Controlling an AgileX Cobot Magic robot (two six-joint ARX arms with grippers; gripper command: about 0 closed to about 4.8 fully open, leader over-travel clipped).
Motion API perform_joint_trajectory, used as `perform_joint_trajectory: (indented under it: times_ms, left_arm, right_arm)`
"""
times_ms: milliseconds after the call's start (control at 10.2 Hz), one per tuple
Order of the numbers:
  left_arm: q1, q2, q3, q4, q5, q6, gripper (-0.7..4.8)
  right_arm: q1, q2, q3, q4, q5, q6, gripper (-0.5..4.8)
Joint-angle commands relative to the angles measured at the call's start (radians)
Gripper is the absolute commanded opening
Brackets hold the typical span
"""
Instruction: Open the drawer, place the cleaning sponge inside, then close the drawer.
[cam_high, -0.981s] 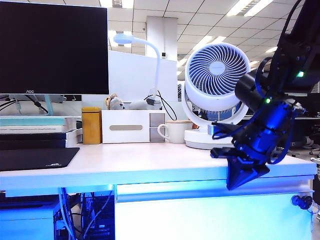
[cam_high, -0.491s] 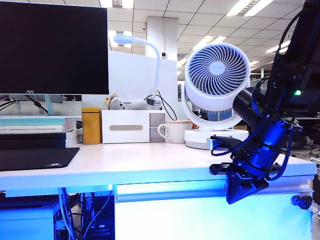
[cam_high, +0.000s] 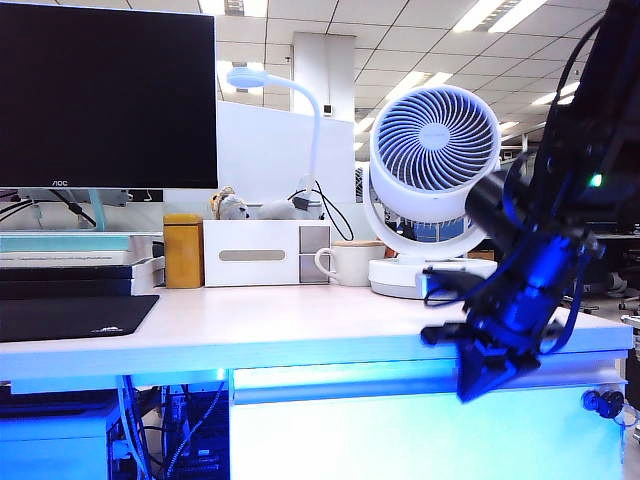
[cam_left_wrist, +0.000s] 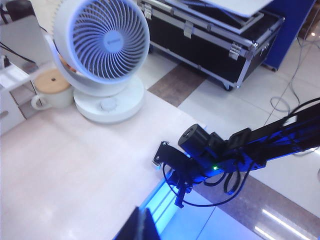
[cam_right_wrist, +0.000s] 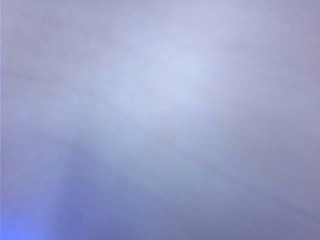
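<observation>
The right gripper (cam_high: 478, 385) is hanging point-down in front of the drawer (cam_high: 400, 435), its dark fingers pressed together on nothing, at the level of the rounded lip under the desk (cam_high: 300, 325) edge. The drawer is sitting fully shut, its wide white front glowing blue, with a small black knob (cam_high: 600, 404) at its right end, well apart from the fingertips. By the look of things, the job is at its end: the drawer has been pushed shut again, with the sponge most likely stowed inside.

The sponge is not showing in any view, so where it lies cannot be told for certain. The left gripper (cam_left_wrist: 142, 227) is peeking in at the edge of its own wrist view as a dark closed tip, empty, hovering high above the desk and looking down on the right arm (cam_left_wrist: 235, 155) at the desk's front edge. The right wrist view is giving only a pale, bluish blur, apparently a surface very close to the lens.

On the desk a fan (cam_high: 432, 150), a mug (cam_high: 350, 265), a white organiser (cam_high: 265, 253) and an orange-yellow box (cam_high: 183, 250) are standing in a row, beside a monitor (cam_high: 105, 95) and a lamp (cam_high: 290, 95). Still to come, judging from this: catching the lip or knob, drawing the front out, fetching the sponge, dropping it in, pushing shut.
</observation>
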Motion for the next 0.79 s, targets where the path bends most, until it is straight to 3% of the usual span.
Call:
perform_joint_trajectory:
  times_ms: [98,393,687,785]
  left_arm:
    - [-0.001,-0.022,0.002,0.011,-0.003,-0.006,-0.06]
    - [-0.001,-0.067,0.002,-0.006,-0.009,-0.006,-0.06]
    - [-0.001,-0.250,-0.006,-0.165,-0.222,0.027,-0.06]
    - [-0.001,-0.424,-0.117,-0.170,-0.297,0.020,-0.06]
  right_arm:
    - [-0.001,-0.122,0.006,-0.064,0.004,-0.002,-0.01]
    - [0.000,-0.362,0.006,-0.187,0.002,0.003,-0.01]
    - [0.000,-0.889,0.003,-0.206,0.008,0.055,-0.01]
    - [0.000,-1.100,-0.089,-0.204,0.050,0.083,-0.01]
